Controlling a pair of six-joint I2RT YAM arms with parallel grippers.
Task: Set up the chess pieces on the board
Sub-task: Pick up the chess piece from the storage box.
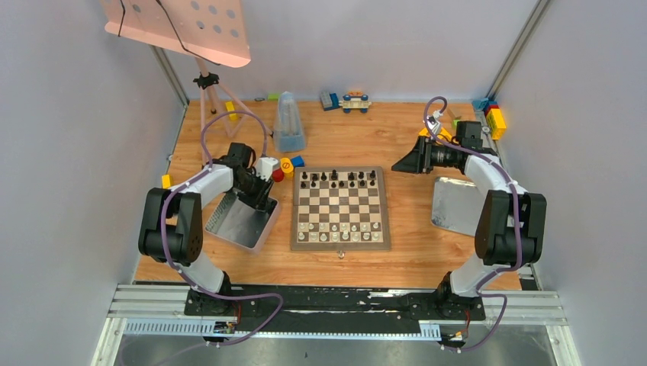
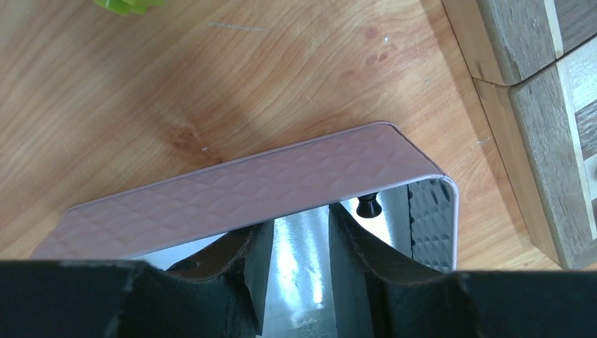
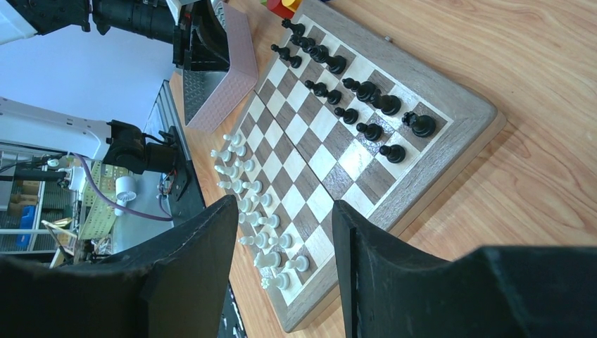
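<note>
The board (image 1: 339,245) lies in the middle of the table, with black chess pieces (image 1: 339,179) in its far rows and white chess pieces (image 1: 339,231) in its near rows. My left gripper (image 1: 261,200) reaches down into a pink-walled metal tray (image 1: 229,229) left of the board. In the left wrist view its jaws (image 2: 299,222) stand open over the shiny tray floor. A lone black piece (image 2: 367,205) stands just past the right fingertip (image 2: 345,218), outside the gap. My right gripper (image 1: 404,164) hovers open and empty to the right of the board (image 3: 457,113).
A second grey tray (image 1: 456,204) lies right of the board under my right arm. Red, yellow and blue toy blocks (image 1: 284,166) sit by the board's far left corner. A clear container (image 1: 288,122), a tripod (image 1: 206,84) and more bricks (image 1: 494,118) line the back.
</note>
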